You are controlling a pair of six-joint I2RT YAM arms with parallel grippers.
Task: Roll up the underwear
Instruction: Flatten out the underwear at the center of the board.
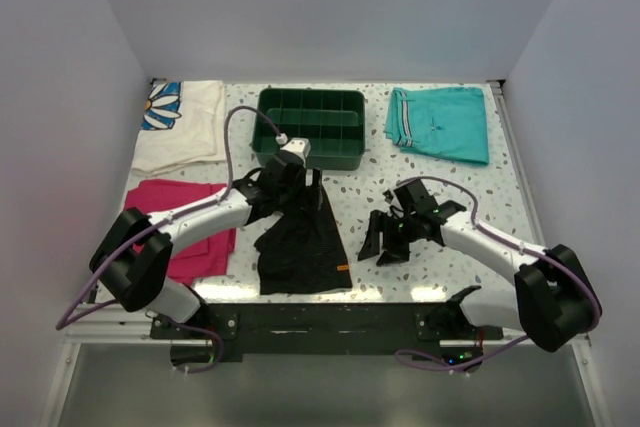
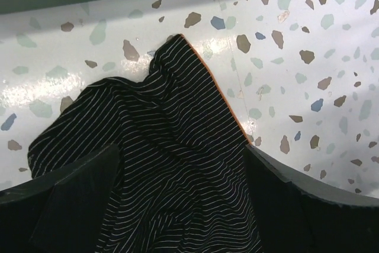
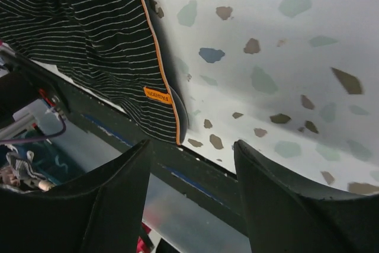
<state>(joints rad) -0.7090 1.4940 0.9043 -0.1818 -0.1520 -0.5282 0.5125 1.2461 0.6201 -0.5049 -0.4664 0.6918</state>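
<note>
Black striped underwear point(image 1: 300, 242) lay by the table's point(image 1: 450, 187) near edge, left of centre. Left gripper point(image 1: 288, 187) straddled its far end, jaws wide, probably lining up the roll. Right gripper point(image 1: 388, 237) sat just beside it, jaws apart and empty, likely ready to pin.

Out of sight
The left gripper point(image 1: 285, 193) covers the underwear point(image 1: 302, 249) at its far end; lettering on the orange tag point(image 3: 158, 95) is unreadable in the top view.
</note>
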